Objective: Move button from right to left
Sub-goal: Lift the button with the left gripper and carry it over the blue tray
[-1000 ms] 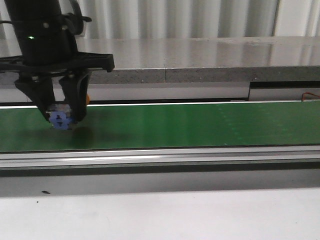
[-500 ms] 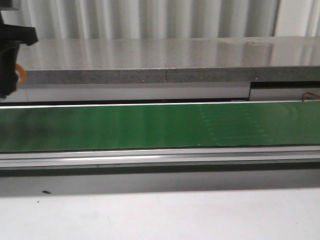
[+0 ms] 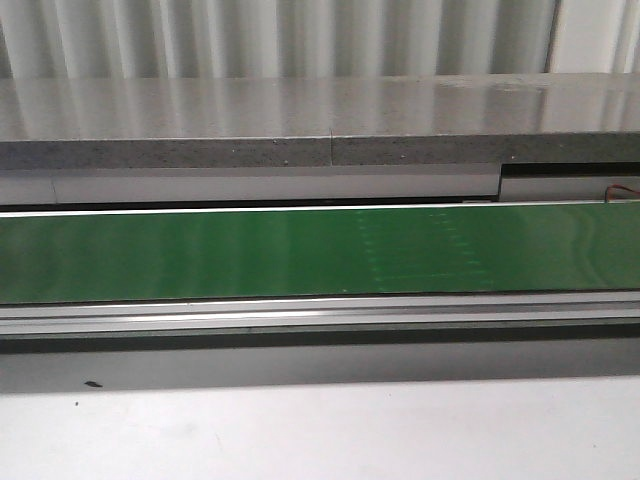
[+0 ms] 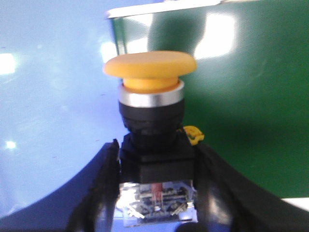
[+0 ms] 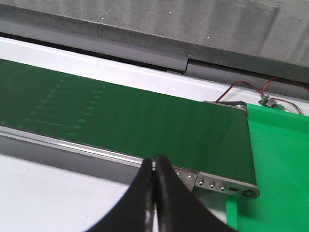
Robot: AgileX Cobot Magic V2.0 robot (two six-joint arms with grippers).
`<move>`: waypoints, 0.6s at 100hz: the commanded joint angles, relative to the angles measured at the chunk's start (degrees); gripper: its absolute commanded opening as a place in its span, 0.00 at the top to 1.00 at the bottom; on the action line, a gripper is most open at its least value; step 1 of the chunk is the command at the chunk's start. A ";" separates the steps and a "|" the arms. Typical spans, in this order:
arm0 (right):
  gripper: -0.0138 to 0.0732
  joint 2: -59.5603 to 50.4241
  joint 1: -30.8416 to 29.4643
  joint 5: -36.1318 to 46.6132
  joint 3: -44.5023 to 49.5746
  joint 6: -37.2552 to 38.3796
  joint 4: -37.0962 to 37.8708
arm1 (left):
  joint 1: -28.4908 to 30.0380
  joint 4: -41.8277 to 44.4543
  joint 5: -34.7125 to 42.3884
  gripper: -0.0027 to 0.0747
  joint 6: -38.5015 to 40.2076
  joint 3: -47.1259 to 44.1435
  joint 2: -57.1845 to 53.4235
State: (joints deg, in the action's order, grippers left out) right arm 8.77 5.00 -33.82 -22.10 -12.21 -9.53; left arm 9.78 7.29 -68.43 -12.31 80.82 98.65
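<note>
In the left wrist view my left gripper [image 4: 157,191] is shut on the button [image 4: 153,125]. Its black fingers [image 4: 96,193] press both sides of the black and clear contact block. The yellow mushroom head points away from the wrist, with a silver ring and black collar under it. Behind the button lie a pale blue surface [image 4: 48,96] and the green belt [image 4: 251,96]. My right gripper [image 5: 154,166] is shut and empty, above the near rail at the belt's end. Neither gripper nor the button shows in the front view.
The green conveyor belt [image 3: 300,250] runs across the front view between metal rails [image 3: 300,315], with a grey stone ledge [image 3: 300,115] behind and a white table surface [image 3: 300,430] in front. In the right wrist view a green mat [image 5: 285,164] and red wires [image 5: 241,87] lie past the belt's end.
The left arm with the button was over the belt's left part one second ago. It moved left, was at the frame's edge half a second ago, and is now out of the front view.
</note>
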 commanded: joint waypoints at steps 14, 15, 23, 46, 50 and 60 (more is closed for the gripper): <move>0.92 0.66 -0.04 4.08 -1.27 -0.43 0.19 | 5.63 0.35 4.30 0.82 -5.13 1.47 1.04; 0.92 0.66 -0.04 4.08 -1.27 -0.43 0.19 | 5.98 0.54 4.87 0.82 -5.13 1.47 1.18; 0.92 0.66 -0.04 4.08 -1.27 -0.43 0.19 | 7.56 0.72 7.57 0.82 -5.13 1.47 2.61; 0.92 0.66 -0.04 4.08 -1.27 -0.43 0.19 | 9.72 1.44 11.17 0.82 -5.13 1.47 6.93; 0.92 0.66 -0.04 4.08 -1.27 -0.43 0.19 | 9.72 1.60 11.27 0.82 -5.13 1.47 8.00; 0.92 0.66 -0.04 4.08 -1.27 -0.43 0.19 | 9.72 1.78 11.27 0.82 -5.13 1.47 10.56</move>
State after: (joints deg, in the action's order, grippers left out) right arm 8.77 5.00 -33.82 -22.10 -12.21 -9.53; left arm 19.38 8.79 -58.34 -17.47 80.82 110.29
